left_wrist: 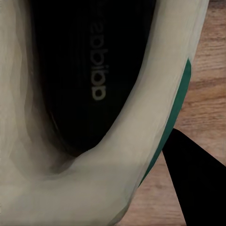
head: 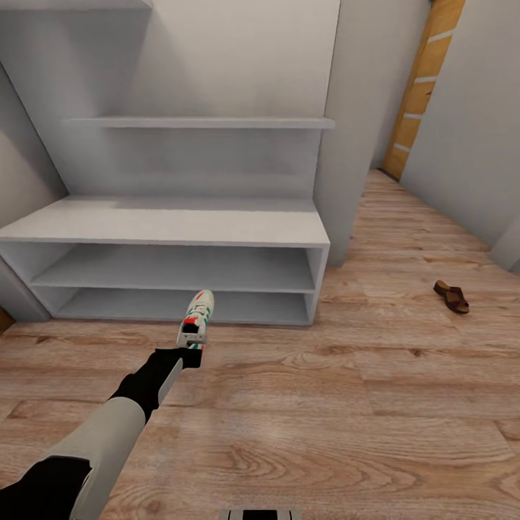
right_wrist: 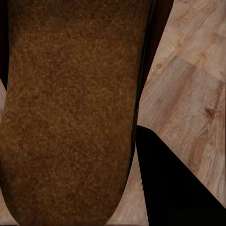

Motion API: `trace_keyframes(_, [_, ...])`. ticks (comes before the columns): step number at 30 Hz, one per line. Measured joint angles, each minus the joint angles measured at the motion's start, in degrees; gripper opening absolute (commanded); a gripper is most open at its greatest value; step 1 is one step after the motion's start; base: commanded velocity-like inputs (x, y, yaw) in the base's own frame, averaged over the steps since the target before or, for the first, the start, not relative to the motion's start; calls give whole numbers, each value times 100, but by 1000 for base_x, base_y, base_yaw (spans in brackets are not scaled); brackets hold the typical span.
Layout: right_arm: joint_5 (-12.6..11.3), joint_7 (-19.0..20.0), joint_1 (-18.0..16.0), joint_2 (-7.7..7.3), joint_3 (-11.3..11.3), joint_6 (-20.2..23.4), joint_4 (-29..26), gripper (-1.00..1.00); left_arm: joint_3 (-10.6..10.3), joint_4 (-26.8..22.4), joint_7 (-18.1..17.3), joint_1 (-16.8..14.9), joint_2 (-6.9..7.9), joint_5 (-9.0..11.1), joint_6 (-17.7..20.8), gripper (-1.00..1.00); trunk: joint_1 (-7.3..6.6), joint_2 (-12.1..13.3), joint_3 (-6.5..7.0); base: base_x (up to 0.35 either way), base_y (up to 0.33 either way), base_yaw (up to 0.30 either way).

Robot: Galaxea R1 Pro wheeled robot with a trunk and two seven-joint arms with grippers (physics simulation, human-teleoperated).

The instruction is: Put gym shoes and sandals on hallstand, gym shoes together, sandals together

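In the head view my left gripper is shut on the heel of a white gym shoe with green stripes. It holds the shoe just above the corridor floor, toe toward the hallstand. The left wrist view looks into that gym shoe, with one dark finger against its side. In the right wrist view a brown sandal lies tan footbed up right against the camera, and a dark finger presses beside it. Another dark brown sandal lies on the floor at the right.
The pale-grey hallstand has a flat bench top, two open shelves and floating wall shelves above it. A grey wall panel stands at its right end. The corridor runs on to the right toward a wooden door.
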Motion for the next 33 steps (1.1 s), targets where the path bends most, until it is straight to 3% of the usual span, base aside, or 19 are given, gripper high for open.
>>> trace_keyframes(2, [47,0,0,0,-1,0,0,-100,7,12,0,-15,38,-19,3,-100,0,0,0,0,0,0])
trace_keyframes(5, [79,0,0,3,1,0,3,-100,78,16,10,-47,254,-19,5,-100,0,0,0,0,0,0])
trace_keyframes(8, [91,0,1,7,3,0,8,-100,143,-23,14,-49,334,-1,5,-100,0,0,0,0,0,0])
trace_keyframes(14, [110,0,1,8,-2,0,10,-100,185,-2,2,0,341,21,-4,-100,-2,0,0,149,0,0])
trace_keyframes(33, [121,-9,1,34,-1,0,12,-100,193,-42,7,10,329,20,-4,-100,-3,0,0,329,28,0])
